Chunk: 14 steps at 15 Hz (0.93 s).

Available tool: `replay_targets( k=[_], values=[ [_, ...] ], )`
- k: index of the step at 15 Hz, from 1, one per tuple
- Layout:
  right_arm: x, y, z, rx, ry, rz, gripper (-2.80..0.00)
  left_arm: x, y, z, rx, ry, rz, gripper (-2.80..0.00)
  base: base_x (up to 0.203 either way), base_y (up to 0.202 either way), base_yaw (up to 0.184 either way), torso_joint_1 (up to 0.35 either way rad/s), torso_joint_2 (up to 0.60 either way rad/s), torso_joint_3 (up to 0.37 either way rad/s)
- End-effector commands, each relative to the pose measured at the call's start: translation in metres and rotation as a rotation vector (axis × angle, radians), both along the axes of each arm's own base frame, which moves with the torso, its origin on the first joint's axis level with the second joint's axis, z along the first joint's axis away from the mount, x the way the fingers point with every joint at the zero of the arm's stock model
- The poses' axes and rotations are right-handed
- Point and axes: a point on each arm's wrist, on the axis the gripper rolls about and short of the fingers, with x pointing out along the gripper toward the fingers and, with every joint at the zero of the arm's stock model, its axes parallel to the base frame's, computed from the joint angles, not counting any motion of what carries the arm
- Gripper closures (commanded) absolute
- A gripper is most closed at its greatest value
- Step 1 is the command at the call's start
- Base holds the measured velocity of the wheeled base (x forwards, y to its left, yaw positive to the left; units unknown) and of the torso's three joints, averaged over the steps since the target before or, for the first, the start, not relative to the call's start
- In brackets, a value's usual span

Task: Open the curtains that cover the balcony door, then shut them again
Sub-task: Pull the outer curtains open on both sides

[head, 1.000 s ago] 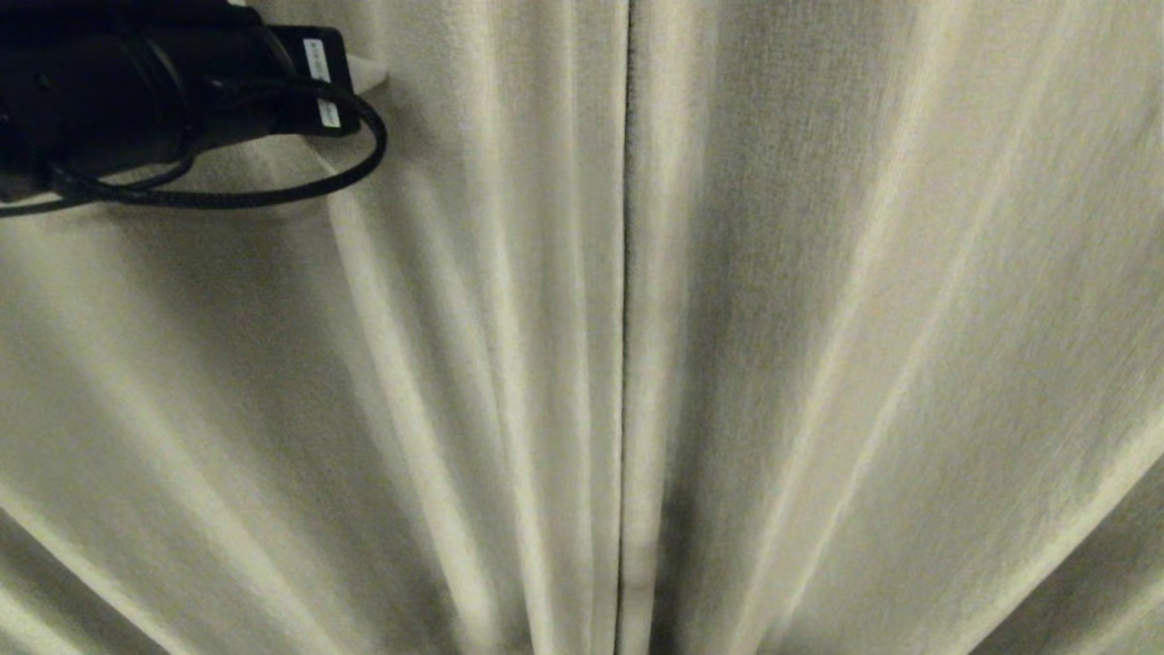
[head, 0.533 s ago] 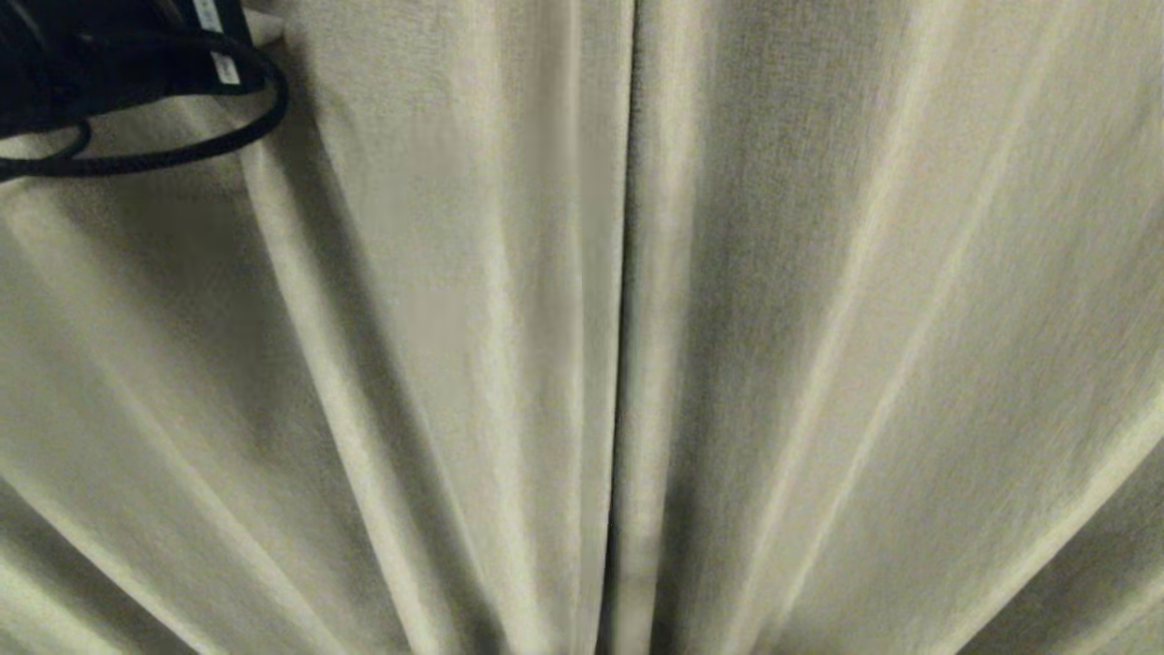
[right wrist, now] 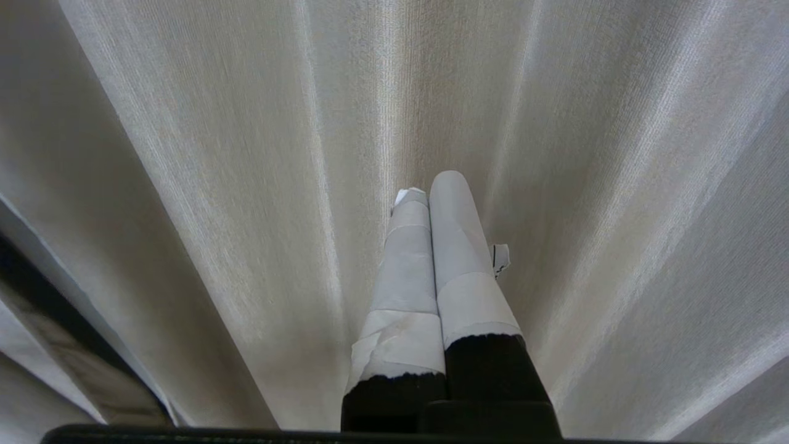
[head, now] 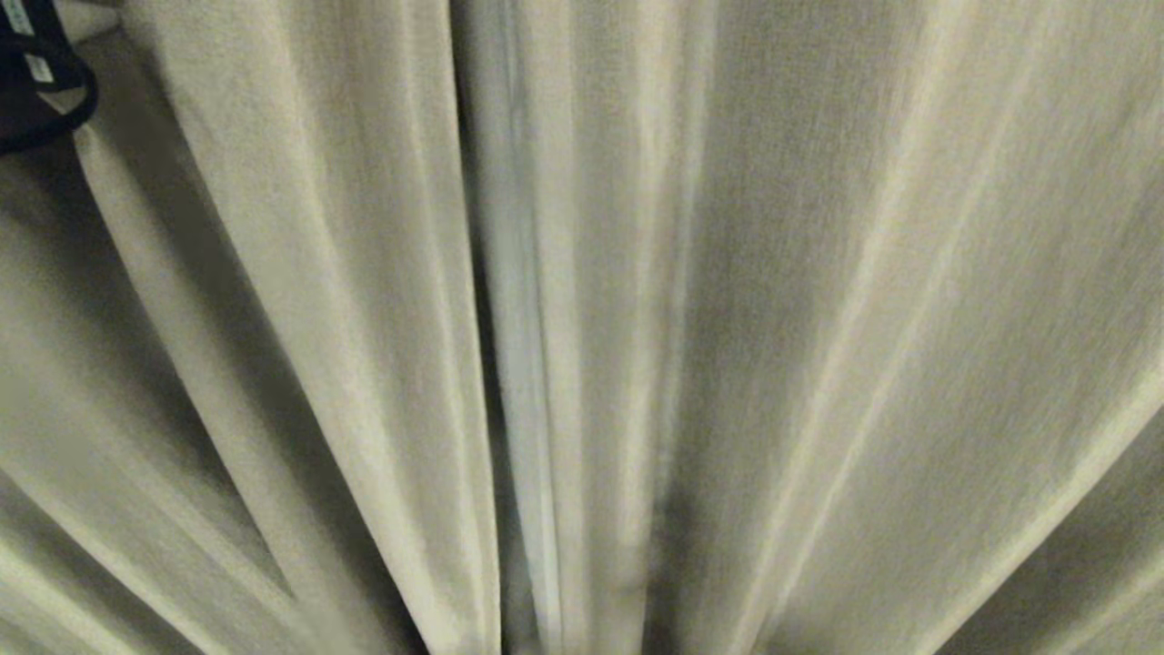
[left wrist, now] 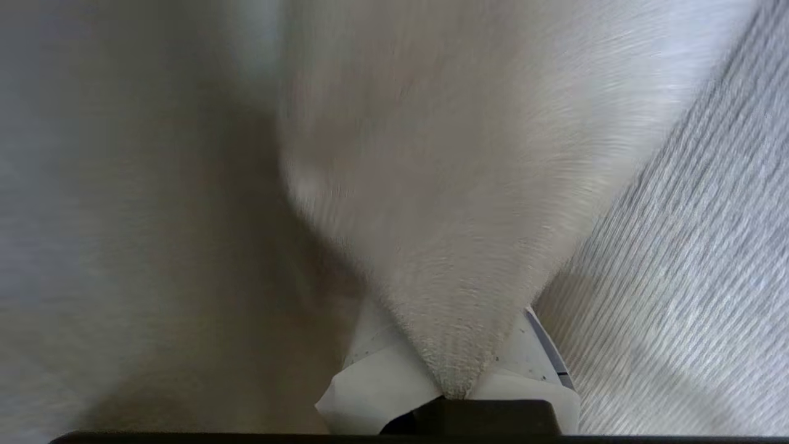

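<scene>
The curtains fill the head view as two cream woven panels, the left panel (head: 300, 273) and the right panel (head: 864, 318). Between their edges a narrow pale strip (head: 518, 318) shows. The balcony door is hidden behind the fabric. My left gripper (left wrist: 453, 345) is shut on a pinched fold of the left panel (left wrist: 444, 259), which fans out from between its white-taped fingers (left wrist: 376, 382). In the head view only its black wrist and cable (head: 36, 82) show, at the top left corner. My right gripper (right wrist: 428, 185) is shut and holds nothing, its taped fingers pointing at the curtain (right wrist: 246, 185).
Curtain folds lie close on all sides of both grippers. In the right wrist view a dark band (right wrist: 37, 290) runs beside a curtain edge; I cannot tell what it is.
My left arm has swung left, almost out of the head view, dragging the left panel's edge with it. The closed seam has parted into a narrow pale gap.
</scene>
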Motion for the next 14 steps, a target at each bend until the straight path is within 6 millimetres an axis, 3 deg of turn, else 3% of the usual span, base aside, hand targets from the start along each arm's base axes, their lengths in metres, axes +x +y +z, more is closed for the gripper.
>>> replay_targets(
  k=[1,7,14],
  values=[
    [0.000,0.000,0.000,-0.001,0.002,0.001,0.00,-0.002,0.030,-0.001,0.012,0.008,0.036,0.00,0.000,0.000,0.000,0.000,0.00,0.000],
    [0.000,0.000,0.000,-0.001,0.002,0.001,0.00,0.014,0.111,-0.019,0.009,0.082,0.009,0.00,0.000,0.000,0.000,0.000,0.00,0.000],
    [0.000,0.000,0.000,-0.001,0.002,0.001,0.00,0.039,0.181,-0.024,0.023,0.064,0.008,0.00,0.000,0.000,0.000,0.000,0.00,0.000]
  ],
)
